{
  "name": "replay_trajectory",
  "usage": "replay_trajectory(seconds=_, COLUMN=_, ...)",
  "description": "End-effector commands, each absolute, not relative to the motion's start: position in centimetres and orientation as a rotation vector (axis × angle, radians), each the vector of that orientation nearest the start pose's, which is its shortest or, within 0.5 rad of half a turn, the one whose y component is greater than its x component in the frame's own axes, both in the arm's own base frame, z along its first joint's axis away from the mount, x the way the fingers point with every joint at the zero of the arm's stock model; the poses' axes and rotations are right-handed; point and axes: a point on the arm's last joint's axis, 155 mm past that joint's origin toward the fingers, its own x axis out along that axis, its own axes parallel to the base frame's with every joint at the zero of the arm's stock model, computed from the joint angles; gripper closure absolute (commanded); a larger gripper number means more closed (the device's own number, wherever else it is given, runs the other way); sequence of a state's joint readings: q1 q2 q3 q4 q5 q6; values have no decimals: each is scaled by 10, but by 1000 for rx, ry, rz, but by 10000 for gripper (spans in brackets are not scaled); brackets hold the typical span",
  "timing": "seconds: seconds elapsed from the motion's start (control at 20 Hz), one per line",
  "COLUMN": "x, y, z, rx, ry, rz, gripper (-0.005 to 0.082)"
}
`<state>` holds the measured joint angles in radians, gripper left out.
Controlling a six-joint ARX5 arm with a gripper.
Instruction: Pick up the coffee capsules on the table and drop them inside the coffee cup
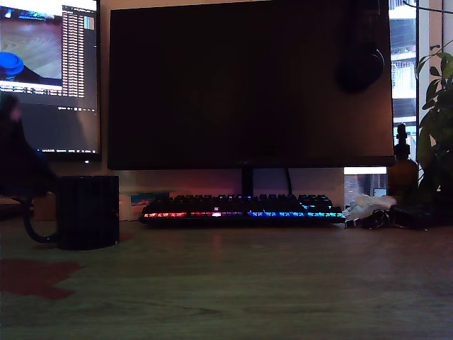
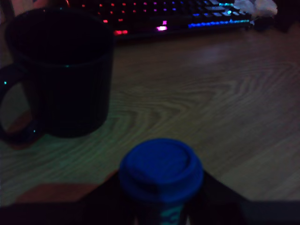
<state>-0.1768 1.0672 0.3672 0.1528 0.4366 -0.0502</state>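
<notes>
The blue coffee capsule sits clasped in the end effector above the dim wood-grain table.

The coffee cup is black, its wall faintly ribbed in vertical lines. The coffee capsule is bright blue on its rimmed end, with a pale teal mark lower on its side. The table is brownish wood grain with curving lines, and carries a dull red patch at the exterior view's left. The keyboard is black, its keys lit red, pink, purple and blue. The bottle is brown with a dark cap.
</notes>
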Motion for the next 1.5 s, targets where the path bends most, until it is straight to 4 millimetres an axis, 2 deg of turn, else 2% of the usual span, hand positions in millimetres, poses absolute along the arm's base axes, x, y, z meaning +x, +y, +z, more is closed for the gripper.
replay_trajectory(seconds=0.0, x=312, y=-135, z=135, rx=-111, ry=495, rz=-590, gripper=589)
replay_trajectory(seconds=0.35, x=344, y=-128, z=210, rx=-76, ry=381, rz=-526, gripper=589)
replay_trajectory(seconds=0.5, x=358, y=-130, z=231, rx=-71, ry=379, rz=-524, gripper=589)
replay_trajectory(seconds=0.65, x=378, y=-133, z=239, rx=-61, ry=434, rz=-518, gripper=589)
replay_trajectory(seconds=0.85, x=405, y=-132, z=234, rx=-49, ry=531, rz=-483, gripper=589)
replay_trajectory(seconds=0.95, x=417, y=-131, z=225, rx=-26, ry=565, rz=-470, gripper=589)
replay_trajectory(seconds=1.05, x=426, y=-130, z=209, rx=-26, ry=612, rz=-456, gripper=589)
replay_trajectory(seconds=1.25, x=434, y=-129, z=162, rx=-25, ry=725, rz=-437, gripper=589)
replay_trajectory(seconds=1.45, x=437, y=-126, z=131, rx=-16, ry=798, rz=-423, gripper=589)
